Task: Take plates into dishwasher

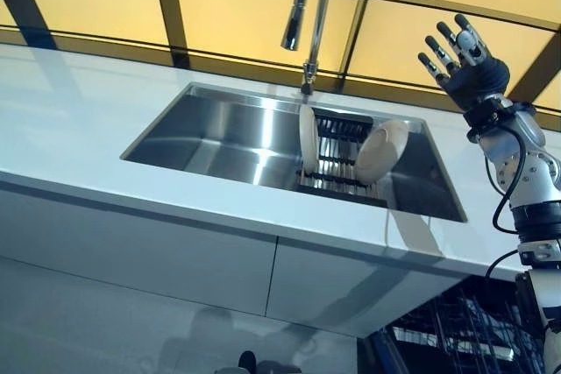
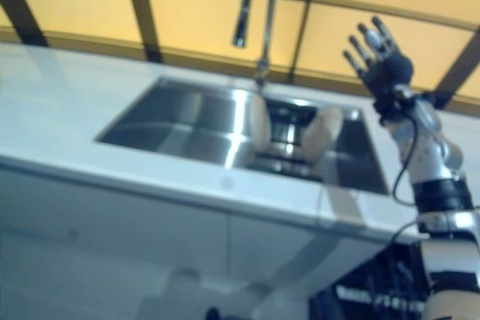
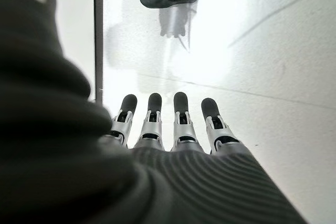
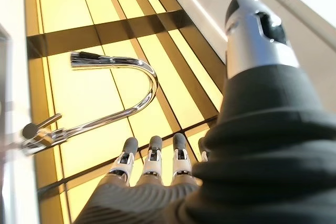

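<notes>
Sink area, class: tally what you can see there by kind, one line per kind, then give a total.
Plates: 2, one upright and one leaning, both in the rack
Dish rack: 1
Sink: 1
Tap: 1
Robot hands: 2, right hand raised open past the sink, left hand open, down over the floor
Total: 7

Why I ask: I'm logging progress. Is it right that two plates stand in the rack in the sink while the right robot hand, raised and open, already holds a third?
Not quite. The right robot hand holds nothing; the left eye view shows its fingers spread in the air above the counter. The two plates do stand in the rack in the sink.
</notes>
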Tool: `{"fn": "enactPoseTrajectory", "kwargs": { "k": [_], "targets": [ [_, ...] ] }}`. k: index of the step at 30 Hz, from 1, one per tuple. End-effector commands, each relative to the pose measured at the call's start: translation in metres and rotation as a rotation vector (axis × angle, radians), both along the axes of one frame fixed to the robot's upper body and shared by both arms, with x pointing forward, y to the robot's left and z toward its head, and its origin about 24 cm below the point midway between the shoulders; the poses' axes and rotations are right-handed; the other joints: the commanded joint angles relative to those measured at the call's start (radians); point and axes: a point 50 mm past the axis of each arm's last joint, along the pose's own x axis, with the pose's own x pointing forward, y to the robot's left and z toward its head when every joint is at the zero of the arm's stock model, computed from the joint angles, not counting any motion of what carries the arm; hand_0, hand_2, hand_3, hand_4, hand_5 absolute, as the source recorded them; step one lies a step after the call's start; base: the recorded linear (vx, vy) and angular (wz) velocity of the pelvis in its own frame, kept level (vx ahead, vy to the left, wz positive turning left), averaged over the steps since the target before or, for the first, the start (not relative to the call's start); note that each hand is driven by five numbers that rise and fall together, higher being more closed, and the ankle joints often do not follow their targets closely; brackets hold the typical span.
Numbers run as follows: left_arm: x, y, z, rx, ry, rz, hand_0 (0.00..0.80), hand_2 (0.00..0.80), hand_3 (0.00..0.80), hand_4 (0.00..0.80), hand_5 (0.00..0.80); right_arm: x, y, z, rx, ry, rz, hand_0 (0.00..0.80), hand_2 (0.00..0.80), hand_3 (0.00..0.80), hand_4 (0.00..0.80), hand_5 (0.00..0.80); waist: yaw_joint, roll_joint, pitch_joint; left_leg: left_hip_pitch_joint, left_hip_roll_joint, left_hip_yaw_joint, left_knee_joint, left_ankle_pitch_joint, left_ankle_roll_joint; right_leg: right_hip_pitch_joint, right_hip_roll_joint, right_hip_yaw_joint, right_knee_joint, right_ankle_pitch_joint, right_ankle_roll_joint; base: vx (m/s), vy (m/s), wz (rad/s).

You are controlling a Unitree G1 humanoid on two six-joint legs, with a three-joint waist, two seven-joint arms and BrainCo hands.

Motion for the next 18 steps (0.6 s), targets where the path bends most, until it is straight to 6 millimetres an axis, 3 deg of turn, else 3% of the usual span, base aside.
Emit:
{"fn": "enactPoseTrajectory", "kwargs": {
  "k": [1,6,8,10,13,14,15,16,18],
  "targets": [
    [0.020,0.004,0.004,0.039,-0.042,-0.014,0.000,0.000,0.000,0.000,0.000,0.000,-0.007,0.042,0.005,-0.084,-0.105,0.000,0.000,0.000,0.000,0.000,0.024,-0.059,-0.005,-0.017,0.067,-0.020,0.058,-0.072,-0.092,0.048,-0.078,0.022,-0.025,0.058,0.082,0.065,0.089,0.00],
    [0.034,0.007,0.008,0.052,-0.067,-0.013,0.000,0.000,0.000,0.000,0.000,0.006,-0.016,0.049,-0.098,-0.028,-0.305,0.000,0.000,0.000,0.000,0.000,0.032,-0.061,0.001,-0.024,0.039,-0.028,0.085,-0.101,-0.055,0.039,-0.104,0.032,0.040,0.034,0.101,0.075,0.104,-0.02],
    [0.036,0.010,0.009,0.057,-0.062,-0.028,0.000,0.000,0.000,0.000,0.000,0.007,-0.021,0.050,-0.112,-0.006,-0.382,0.000,0.000,0.000,0.000,0.000,0.031,-0.060,0.004,-0.022,0.027,-0.029,0.087,-0.100,-0.040,0.008,-0.108,0.027,0.129,0.042,0.111,0.070,0.064,-0.03],
    [0.033,0.015,0.010,0.067,-0.039,-0.062,0.000,0.000,0.000,0.000,0.000,0.007,-0.043,0.051,-0.155,0.040,-0.564,0.000,0.000,0.000,0.000,0.000,0.016,-0.032,0.034,0.038,0.028,-0.037,0.058,-0.098,-0.029,-0.166,-0.118,0.005,0.361,0.132,0.127,0.095,0.076,-0.15],
    [0.031,0.023,0.013,0.079,-0.037,-0.016,0.000,0.000,0.000,0.000,0.000,0.007,-0.050,0.056,-0.182,0.060,-0.627,0.000,0.000,0.000,0.000,0.000,0.016,-0.018,0.062,0.085,0.047,-0.025,0.033,-0.094,-0.048,-0.208,-0.173,-0.046,0.271,0.172,0.121,0.106,-0.071,-0.15],
    [0.033,0.027,0.015,0.080,-0.047,0.008,0.000,0.000,0.000,0.000,0.000,0.008,-0.050,0.061,-0.203,0.059,-0.653,0.000,0.000,0.000,0.000,0.000,0.012,-0.014,0.073,0.098,0.058,-0.023,0.026,-0.101,-0.057,-0.219,-0.175,-0.048,0.186,0.181,0.122,0.091,-0.221,-0.20],
    [0.039,0.031,0.018,0.080,-0.066,0.029,0.000,0.000,0.000,0.000,0.000,0.009,-0.048,0.067,-0.231,0.062,-0.660,0.000,0.000,0.000,0.000,0.000,-0.007,-0.014,0.093,0.109,0.057,-0.028,0.028,-0.126,-0.055,-0.272,-0.160,-0.003,0.146,0.236,0.129,0.051,-0.189,-0.26],
    [0.040,0.031,0.018,0.080,-0.071,0.034,0.000,0.000,0.000,0.000,0.000,0.009,-0.048,0.067,-0.233,0.062,-0.660,0.000,0.000,0.000,0.000,0.000,-0.008,-0.014,0.095,0.108,0.058,-0.027,0.031,-0.131,-0.054,-0.277,-0.159,0.004,0.141,0.239,0.131,0.059,-0.186,-0.25],
    [0.045,0.029,0.019,0.086,-0.086,0.080,0.000,0.000,0.000,0.000,0.000,0.008,-0.051,0.065,-0.287,0.090,-0.706,0.000,0.000,0.000,0.000,0.000,-0.011,-0.025,0.089,0.099,0.074,-0.009,0.038,-0.133,-0.061,-0.227,-0.148,-0.016,0.045,0.222,0.143,0.104,-0.196,0.02]
  ]
}}
